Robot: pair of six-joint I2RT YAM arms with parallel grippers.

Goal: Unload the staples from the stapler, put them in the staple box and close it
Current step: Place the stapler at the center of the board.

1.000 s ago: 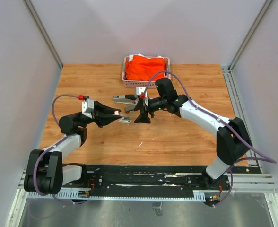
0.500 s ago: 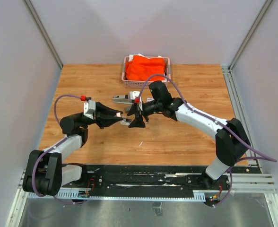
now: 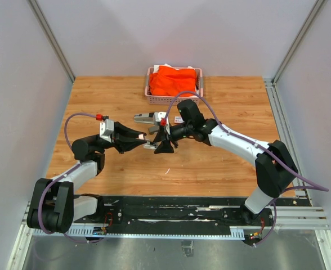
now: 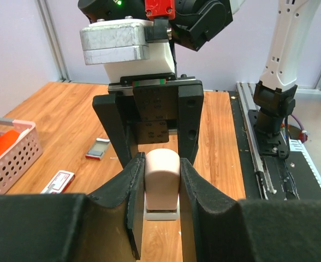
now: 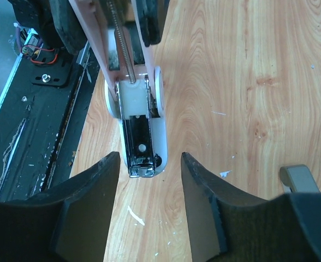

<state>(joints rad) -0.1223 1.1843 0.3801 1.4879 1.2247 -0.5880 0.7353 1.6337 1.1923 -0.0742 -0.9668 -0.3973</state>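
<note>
The left jaws clamp the pink stapler point(image 4: 161, 180). The right jaws stand apart; they flank its opened front end.

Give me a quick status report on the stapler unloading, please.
Left pincer shut on pink stapler. Right pincer open, straddling its opened magazine. Staples not discernible. Grey stapler behind, apart.

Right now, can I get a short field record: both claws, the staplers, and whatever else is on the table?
left claw: shut on pink stapler, held off the table
right claw: open, fingers either side of the stapler's front end, not touching
magazine: top swung open, spring showing
staples: none made out in the channel
grey stapler: lying on the table, beyond both claws
basket: far edge, orange cloth inside
</note>
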